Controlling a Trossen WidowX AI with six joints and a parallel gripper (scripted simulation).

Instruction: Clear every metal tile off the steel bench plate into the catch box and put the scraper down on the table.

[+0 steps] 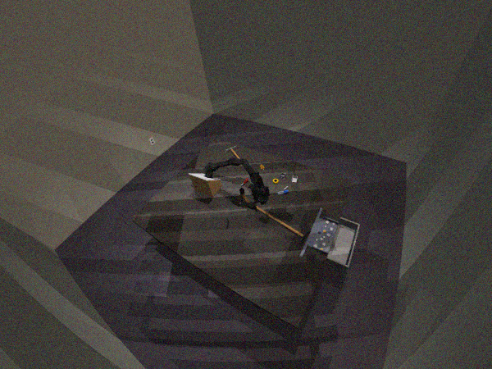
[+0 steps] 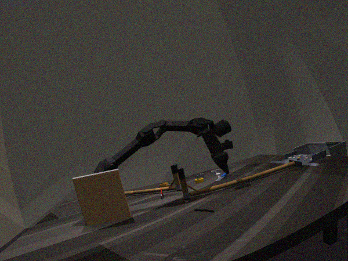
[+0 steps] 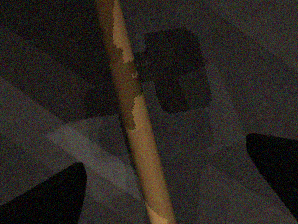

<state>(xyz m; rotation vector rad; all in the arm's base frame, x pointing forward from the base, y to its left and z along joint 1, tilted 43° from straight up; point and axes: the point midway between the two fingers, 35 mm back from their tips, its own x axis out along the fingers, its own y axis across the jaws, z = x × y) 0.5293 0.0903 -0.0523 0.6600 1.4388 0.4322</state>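
Note:
The long scraper [image 1: 283, 224] [image 2: 255, 176] [image 3: 151, 170] lies on the table, its wooden handle running to a wide blade at the near edge of the steel bench plate. Its other end has a raised dark grip [image 2: 183, 177]. Several small metal tiles [image 1: 324, 231] are scattered on the plate [image 2: 308, 158]. The catch box [image 1: 354, 245] [image 2: 336, 149] stands at the plate's far end. My gripper [image 1: 261, 204] [image 2: 227, 173] [image 3: 166, 157] is open and empty, pointing down above the handle. In the wrist view the handle runs between the two spread fingertips, touching neither.
A second wooden-handled tool [image 1: 234, 152] [image 2: 145, 191] lies behind the arm. A tan panel block [image 1: 209, 188] [image 2: 101, 200] stands by the arm's base. A yellow ring [image 1: 275, 180] [image 2: 199, 180], a blue-handled tool [image 1: 285, 192], a red-handled tool [image 1: 246, 180] and a thin black piece [image 2: 203, 210] lie around.

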